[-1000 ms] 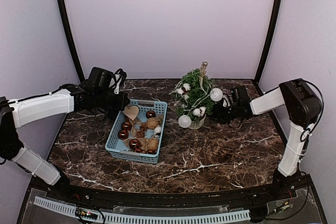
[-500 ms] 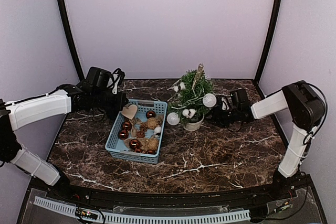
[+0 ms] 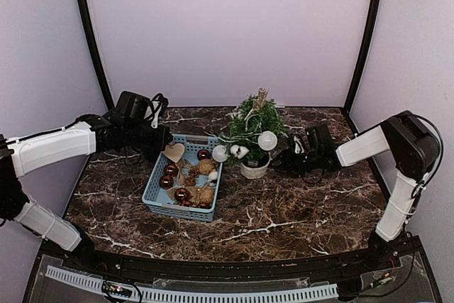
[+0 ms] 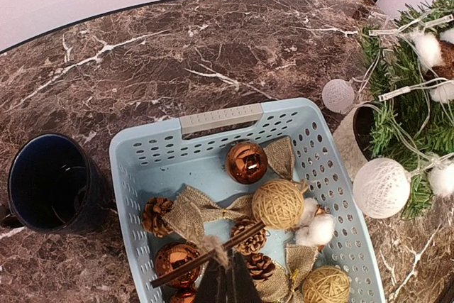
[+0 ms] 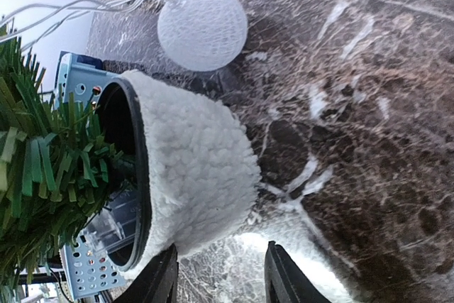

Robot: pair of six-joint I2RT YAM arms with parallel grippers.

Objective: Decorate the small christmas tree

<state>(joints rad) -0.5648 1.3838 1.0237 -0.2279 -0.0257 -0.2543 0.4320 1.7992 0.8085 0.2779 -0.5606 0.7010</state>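
The small christmas tree [image 3: 254,124] stands upright in its fleecy white pot [image 3: 254,169] just right of the blue basket [image 3: 179,209], with white balls [image 3: 267,140] and cord on it. My right gripper [image 3: 281,163] is open low at the pot's right side. In the right wrist view the pot [image 5: 198,168] touches one finger of the right gripper [image 5: 220,274]; nothing is between the jaws. My left gripper [image 3: 164,141] is shut on the twine of a wooden heart ornament [image 3: 175,151] over the basket's far end. The left wrist view shows the left gripper [image 4: 228,285] with the heart edge-on [image 4: 213,253].
The basket [image 4: 220,118] holds copper baubles [image 4: 246,162], twine balls [image 4: 278,204], pine cones, burlap bows and cotton. A dark blue mug [image 4: 50,182] stands left of it. The tree [image 4: 408,90] is close to the basket's right wall. Purple walls close in on three sides.
The tree has shifted left toward the basket. My right gripper has moved left with it. The left arm has barely moved.
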